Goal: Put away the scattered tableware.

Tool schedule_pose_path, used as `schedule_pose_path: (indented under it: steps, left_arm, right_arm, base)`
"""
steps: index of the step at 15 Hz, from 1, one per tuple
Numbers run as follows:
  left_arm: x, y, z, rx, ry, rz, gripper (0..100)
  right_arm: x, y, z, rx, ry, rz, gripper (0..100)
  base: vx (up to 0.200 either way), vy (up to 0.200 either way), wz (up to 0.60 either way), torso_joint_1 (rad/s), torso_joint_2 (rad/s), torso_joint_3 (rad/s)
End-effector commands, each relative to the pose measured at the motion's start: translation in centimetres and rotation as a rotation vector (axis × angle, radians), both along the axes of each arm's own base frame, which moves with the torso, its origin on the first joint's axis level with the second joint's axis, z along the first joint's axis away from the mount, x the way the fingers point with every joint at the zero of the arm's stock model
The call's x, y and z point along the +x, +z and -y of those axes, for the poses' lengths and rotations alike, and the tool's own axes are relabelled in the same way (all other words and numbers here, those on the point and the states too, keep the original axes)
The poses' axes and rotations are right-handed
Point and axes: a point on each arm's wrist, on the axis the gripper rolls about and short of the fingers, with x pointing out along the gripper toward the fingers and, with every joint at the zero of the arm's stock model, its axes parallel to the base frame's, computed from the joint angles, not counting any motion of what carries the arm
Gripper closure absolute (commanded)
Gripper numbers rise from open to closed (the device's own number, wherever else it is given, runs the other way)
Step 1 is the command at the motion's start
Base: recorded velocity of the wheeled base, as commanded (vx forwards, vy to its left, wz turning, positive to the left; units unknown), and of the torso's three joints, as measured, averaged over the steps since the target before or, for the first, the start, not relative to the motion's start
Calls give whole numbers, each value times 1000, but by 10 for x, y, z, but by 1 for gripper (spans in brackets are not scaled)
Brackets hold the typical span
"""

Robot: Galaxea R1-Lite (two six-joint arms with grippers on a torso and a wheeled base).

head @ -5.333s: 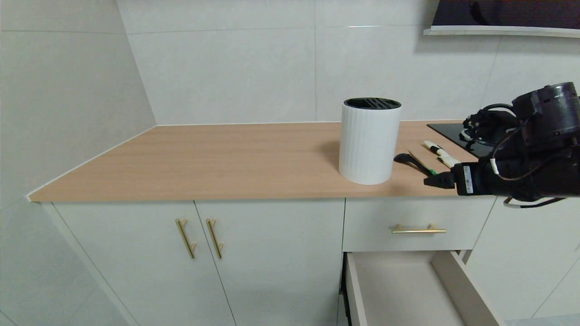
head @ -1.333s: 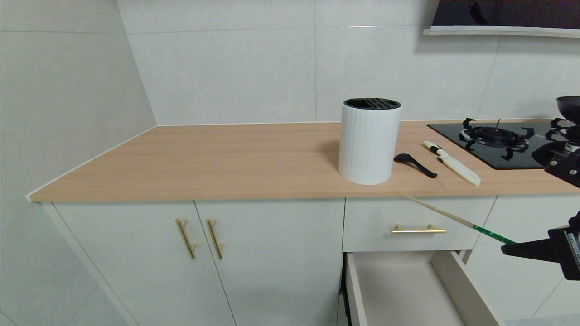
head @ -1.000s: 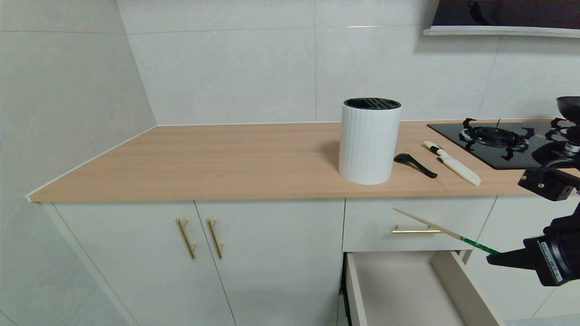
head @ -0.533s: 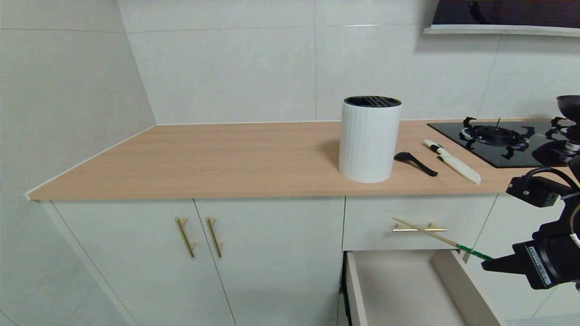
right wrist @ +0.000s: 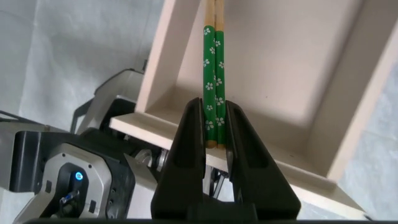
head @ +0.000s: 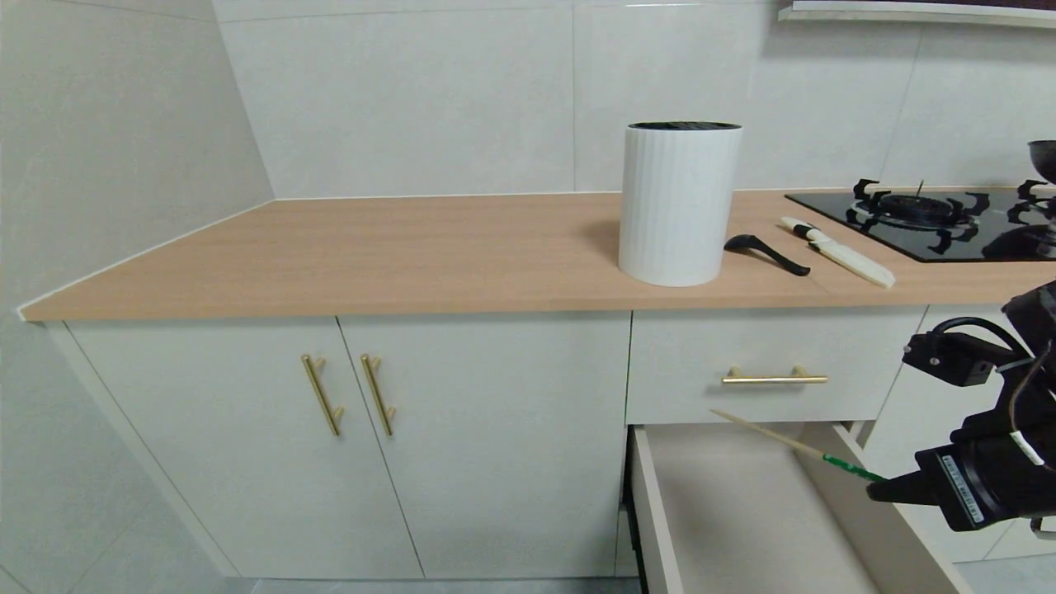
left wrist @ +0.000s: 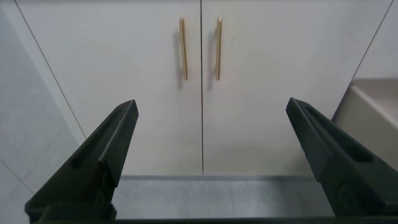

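Observation:
My right gripper [head: 879,492] is shut on the green, flower-printed ends of a pair of wooden chopsticks [head: 784,444]. The chopsticks slant up and to the left over the open drawer [head: 726,511] below the counter. In the right wrist view the chopsticks [right wrist: 211,68] run from the gripper [right wrist: 215,134] out over the drawer's bare floor [right wrist: 292,62]. A black spoon [head: 766,252] and a cream-bladed knife [head: 837,261] lie on the wooden counter, right of a white ribbed utensil holder [head: 678,213]. My left gripper [left wrist: 214,162] is open, low down and facing the cupboard doors.
A closed drawer with a brass handle [head: 774,379] sits just above the open one. A black gas hob [head: 924,221] occupies the counter's right end. Two cupboard doors with brass handles [head: 346,396] are on the left. A tiled wall runs behind the counter.
The right gripper picked the chopsticks up off the counter and has lowered them over the open drawer. The head camera has also shifted, so the whole picture sits differently.

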Motion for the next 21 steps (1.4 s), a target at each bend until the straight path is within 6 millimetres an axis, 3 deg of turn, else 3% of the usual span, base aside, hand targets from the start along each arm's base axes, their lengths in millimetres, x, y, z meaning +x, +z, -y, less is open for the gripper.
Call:
schedule_pose_path:
  steps: [1,7,13,15,17,20,21]
  left_arm:
    - [0,0,0,0,1,0,0]
    - [0,0,0,0,1,0,0]
    - [0,0,0,0,1,0,0]
    - [0,0,0,0,1,0,0]
    - [0,0,0,0,0,0,0]
    - [0,0,0,0,1,0,0]
    - [0,0,0,0,1,0,0]
  right_arm:
    - [3,-4,-1,-3,1,-12,100]
    - [6,-8,-2,-7,1,-27,100]
    - [17,-20,-5,-13,2,-54,100]
    - [32,-39,-9,-26,0,-100,100]
    - [61,-85,-17,-43,-7,-154,100]
    - [82,-113,-23,-16,-60,-155,100]
    - [91,-128,-33,17,-101,-177,100]
  base:
    - [0,0,0,-154,456,295]
    - [0,0,0,-100,411,298]
    - [0,0,0,-10,36,28]
    - [0,0,0,0,0,0]
    - [0,0,0,0,0,0]
    - [0,0,0,0,0,0]
    - [0,0,0,0,0,0]
